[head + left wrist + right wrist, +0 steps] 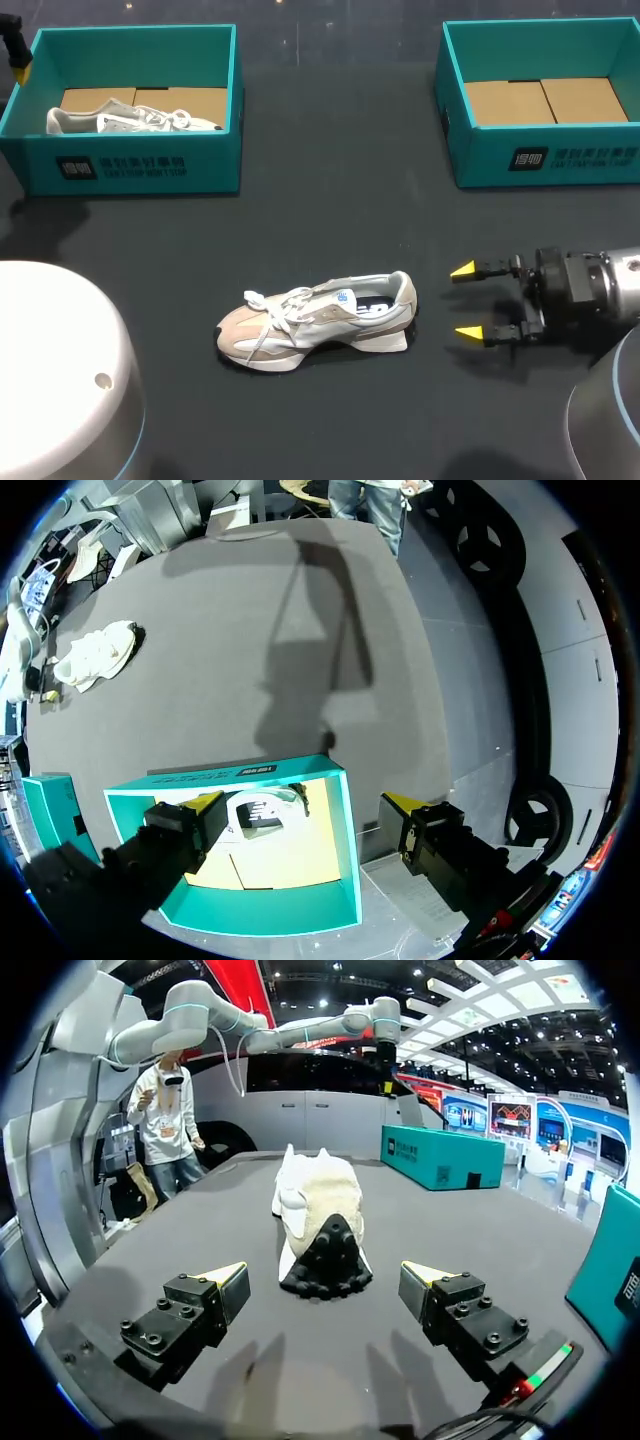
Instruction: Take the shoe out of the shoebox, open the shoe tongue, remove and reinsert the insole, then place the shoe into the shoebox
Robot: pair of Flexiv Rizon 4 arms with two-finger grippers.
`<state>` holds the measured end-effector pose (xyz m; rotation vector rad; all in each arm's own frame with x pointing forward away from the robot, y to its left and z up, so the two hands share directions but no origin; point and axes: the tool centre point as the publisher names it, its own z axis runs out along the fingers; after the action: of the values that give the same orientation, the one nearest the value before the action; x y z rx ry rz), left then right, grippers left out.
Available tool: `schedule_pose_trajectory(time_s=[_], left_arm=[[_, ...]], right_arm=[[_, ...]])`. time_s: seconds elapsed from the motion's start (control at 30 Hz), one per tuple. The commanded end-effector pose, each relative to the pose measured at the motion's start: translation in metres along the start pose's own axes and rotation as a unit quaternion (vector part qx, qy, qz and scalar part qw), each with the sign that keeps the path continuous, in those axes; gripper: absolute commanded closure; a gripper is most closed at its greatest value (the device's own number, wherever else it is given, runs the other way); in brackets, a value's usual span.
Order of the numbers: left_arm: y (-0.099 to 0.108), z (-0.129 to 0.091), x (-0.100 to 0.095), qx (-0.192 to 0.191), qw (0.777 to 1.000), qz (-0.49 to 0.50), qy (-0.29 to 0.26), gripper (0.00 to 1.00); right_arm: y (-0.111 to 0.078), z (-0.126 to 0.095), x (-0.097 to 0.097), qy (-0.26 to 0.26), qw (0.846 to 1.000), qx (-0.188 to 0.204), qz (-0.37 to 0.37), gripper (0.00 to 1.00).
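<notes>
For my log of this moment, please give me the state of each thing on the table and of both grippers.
Sneaker on the table: upright on its sole, laced.
Left shoebox: lidless, holding a second sneaker.
Right shoebox: lidless, only its cardboard floor shows.
Left gripper: fingers open, over the left shoebox.
Right gripper: fingers open, behind the table sneaker's heel, not touching.

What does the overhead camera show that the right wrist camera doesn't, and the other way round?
Only the head view looks into the boxes: a second shoe lies in the left shoebox, and the right shoebox holds no shoe. Only the right wrist view shows the dark heel tread of the beige shoe, straight ahead of the right claw. Both show that beige shoe, both teal boxes, and the claw open, not touching the shoe.
</notes>
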<state>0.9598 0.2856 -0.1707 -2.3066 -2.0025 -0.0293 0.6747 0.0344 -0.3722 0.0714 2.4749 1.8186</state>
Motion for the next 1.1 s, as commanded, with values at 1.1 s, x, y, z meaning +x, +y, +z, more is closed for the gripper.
schedule_pose_trajectory(time_s=[1.1], left_arm=[[-0.001, 0.0, 0.001, -0.001, 1.0, 0.001, 0.0, 0.0]], right_arm=[[0.0, 0.059, -0.015, 0.029, 0.999, 0.041, 0.004, 0.0]])
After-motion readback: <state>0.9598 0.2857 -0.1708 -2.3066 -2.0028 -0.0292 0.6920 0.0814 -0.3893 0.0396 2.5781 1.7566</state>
